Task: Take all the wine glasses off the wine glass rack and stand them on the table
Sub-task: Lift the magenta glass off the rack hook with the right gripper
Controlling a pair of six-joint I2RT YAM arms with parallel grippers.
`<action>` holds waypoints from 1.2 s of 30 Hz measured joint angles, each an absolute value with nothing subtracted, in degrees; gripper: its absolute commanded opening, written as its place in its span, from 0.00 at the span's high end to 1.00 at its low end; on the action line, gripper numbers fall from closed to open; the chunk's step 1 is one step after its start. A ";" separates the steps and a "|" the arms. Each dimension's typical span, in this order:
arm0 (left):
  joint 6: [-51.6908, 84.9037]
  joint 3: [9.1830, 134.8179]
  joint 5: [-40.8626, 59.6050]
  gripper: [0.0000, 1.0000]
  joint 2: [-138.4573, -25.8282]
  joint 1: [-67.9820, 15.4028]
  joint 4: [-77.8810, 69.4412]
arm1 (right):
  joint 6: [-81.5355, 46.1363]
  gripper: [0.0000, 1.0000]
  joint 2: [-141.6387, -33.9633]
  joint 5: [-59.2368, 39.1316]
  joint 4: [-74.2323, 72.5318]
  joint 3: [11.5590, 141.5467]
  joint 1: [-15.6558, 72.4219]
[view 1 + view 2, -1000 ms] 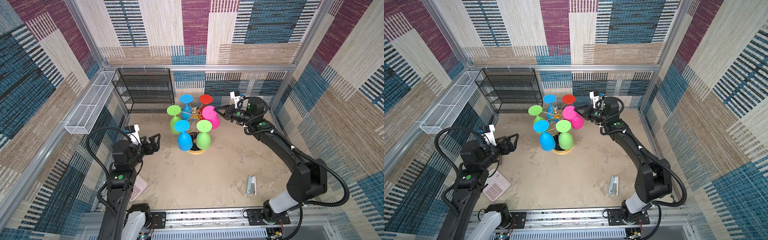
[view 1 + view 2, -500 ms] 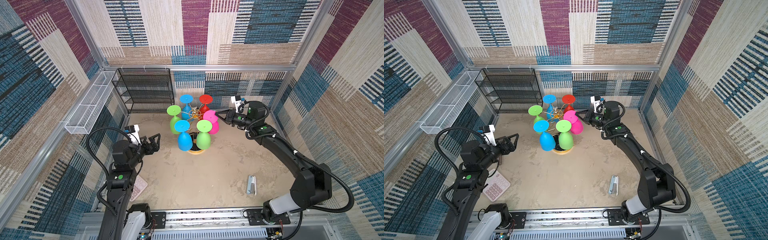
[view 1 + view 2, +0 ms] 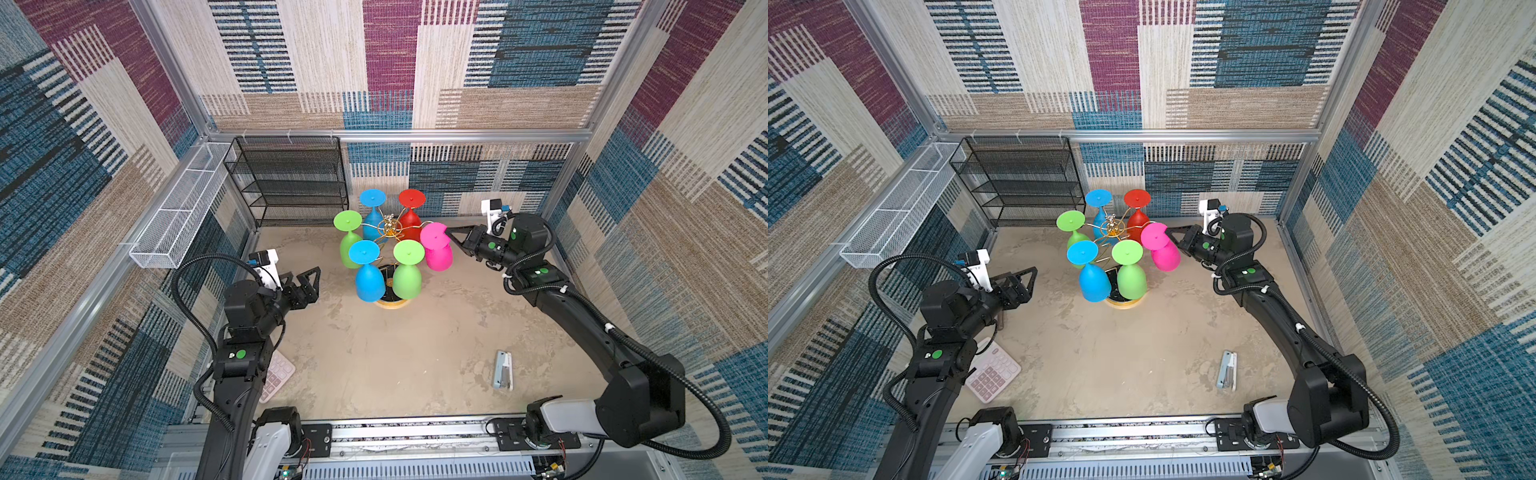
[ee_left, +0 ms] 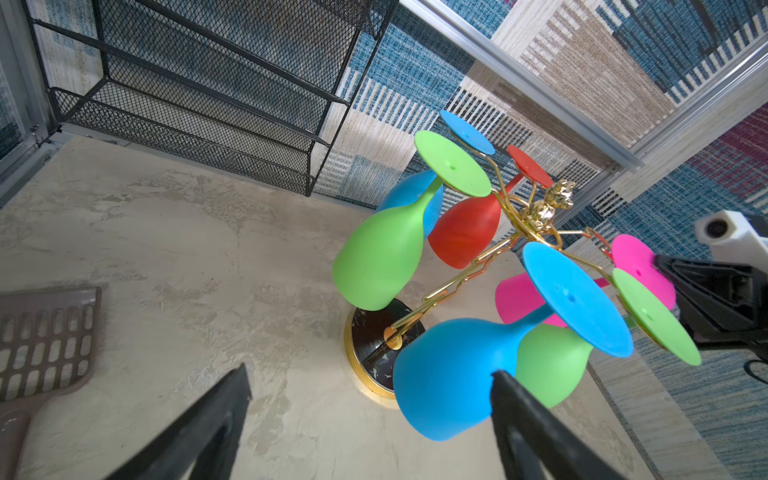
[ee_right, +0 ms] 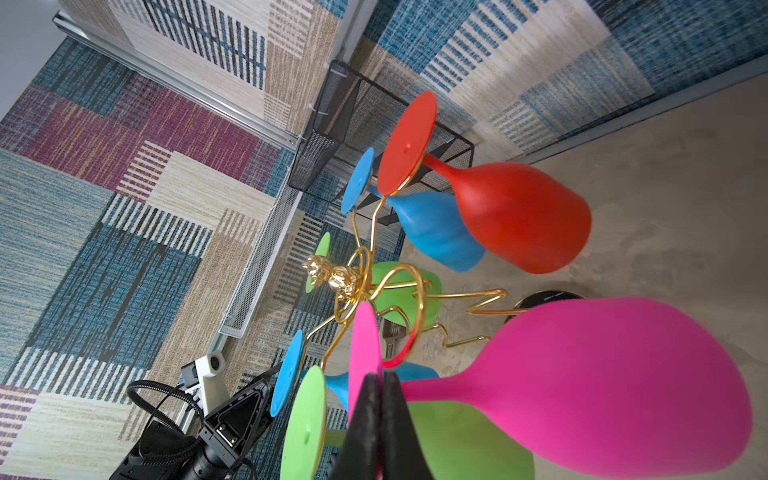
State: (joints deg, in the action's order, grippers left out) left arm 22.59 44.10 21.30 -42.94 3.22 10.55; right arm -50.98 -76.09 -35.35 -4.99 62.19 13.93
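Observation:
The gold wire wine glass rack (image 3: 388, 227) (image 3: 1112, 227) stands on its round black base (image 3: 390, 301) at mid-back. Blue, green and red glasses hang on it upside down. My right gripper (image 3: 448, 230) (image 3: 1168, 230) (image 5: 380, 378) is shut on the edge of the pink wine glass's foot. That glass is at the rack's right side, just outside the ring end of a gold arm (image 5: 415, 307). My left gripper (image 3: 309, 282) (image 4: 370, 374) is open and holds nothing, left of the rack, facing a blue glass (image 4: 449, 374).
A black mesh shelf unit (image 3: 291, 183) stands at the back left, and a white wire basket (image 3: 183, 208) hangs on the left wall. A pink calculator (image 3: 276, 374) lies by the left arm and a grey stapler (image 3: 503, 370) at front right. A brown slotted scoop (image 4: 45, 340) lies near the left gripper.
My right gripper has drawn back to the right with the pink glass, moving it outward from the rack's middle. The left arm has stayed still.

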 measured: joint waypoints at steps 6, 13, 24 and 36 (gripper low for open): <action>22.50 46.30 21.12 0.13 -41.85 3.25 11.35 | -50.89 1.00 -69.65 -33.65 -4.67 57.39 11.81; 24.23 51.33 29.91 0.23 -43.66 3.25 10.02 | -46.35 1.00 -62.02 -28.03 0.14 55.94 8.21; 32.99 63.26 45.41 0.30 -56.64 -10.00 4.67 | -34.30 1.00 -58.59 -22.48 4.12 64.60 8.12; 36.34 72.90 45.84 0.36 -72.07 -24.73 -3.40 | -30.04 1.00 -58.22 -29.12 2.76 66.78 11.16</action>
State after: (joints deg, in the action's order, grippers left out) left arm 36.34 72.90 45.84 -72.07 -24.73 -3.40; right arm -30.04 -58.22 -29.12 2.76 66.78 11.16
